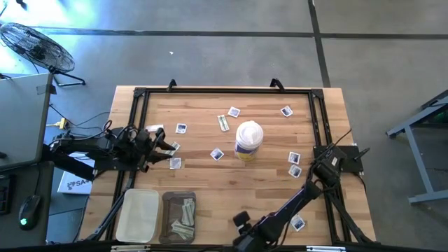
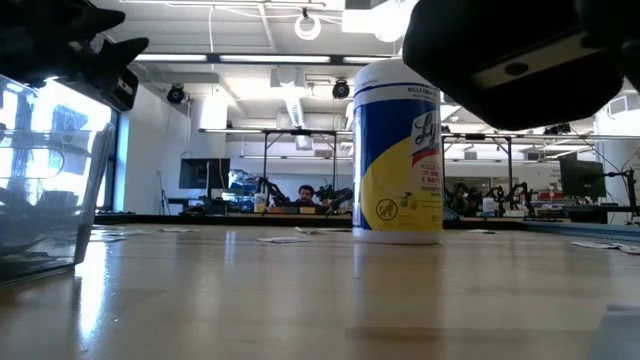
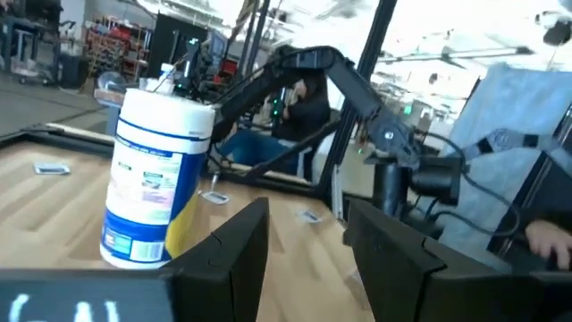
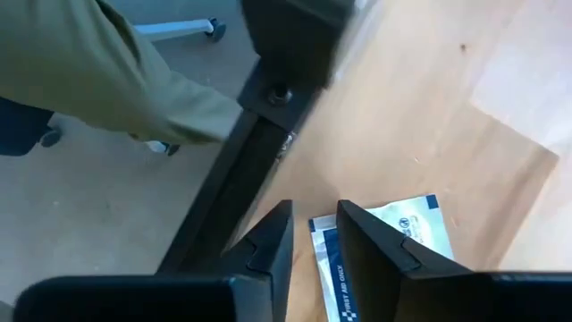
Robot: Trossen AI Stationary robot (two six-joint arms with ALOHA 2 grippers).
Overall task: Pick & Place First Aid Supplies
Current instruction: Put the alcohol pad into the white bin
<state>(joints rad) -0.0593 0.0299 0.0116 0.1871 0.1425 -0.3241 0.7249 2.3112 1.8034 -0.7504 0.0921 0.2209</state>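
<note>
High view: we are looking at the wooden table [image 1: 231, 175], framed by black rails, with the canister [image 1: 248, 140] standing near the middle. Two trays are sitting at the near left edge: a pale empty tray [image 1: 138, 215] and beside it a darker tray [image 1: 178, 217] already holding several strip packets. Square white-and-blue packets [image 1: 294, 158] are lying scattered around the canister, some of them close together.

The left gripper [image 1: 166, 147] is waiting at the left side of the table, jaws standing part open with nothing between them.

The right gripper [image 1: 241, 222] is working at the near edge. In its wrist view the jaws are standing narrow, straddling the edge of one square packet [image 4: 393, 234] lying flat on the wood beside the rail; whether it is pinched yet, we cannot tell.

We are judging the packet as very light, thin, flexible and slick-faced. Lying flat, it is offering little to grab; an edge pinch looks best, and it could slide or fold.
</note>
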